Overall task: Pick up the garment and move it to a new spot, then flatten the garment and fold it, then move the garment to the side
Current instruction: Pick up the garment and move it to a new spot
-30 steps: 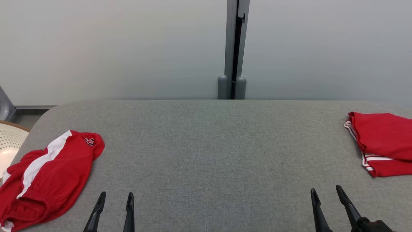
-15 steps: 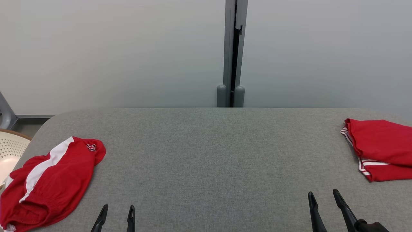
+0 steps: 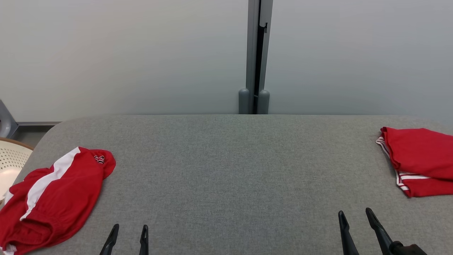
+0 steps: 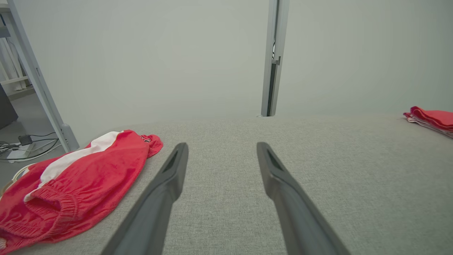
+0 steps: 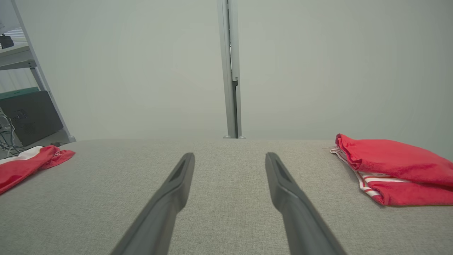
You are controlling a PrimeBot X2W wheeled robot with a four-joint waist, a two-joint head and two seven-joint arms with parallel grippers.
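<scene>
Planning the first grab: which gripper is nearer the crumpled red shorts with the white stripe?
Left. The left gripper hangs open just right of the crumpled shorts, not touching them; the right gripper is far across the table, near the folded red garment.

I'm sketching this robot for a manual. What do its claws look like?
The left claw and right claw look alike. Each has two long, slim fingers, plain matt dark grey, tapering to narrow rounded tips. Each finger has a shallow recessed slot on its inner face near the tip. A bulkier black joint sits at the right claw's base.
</scene>
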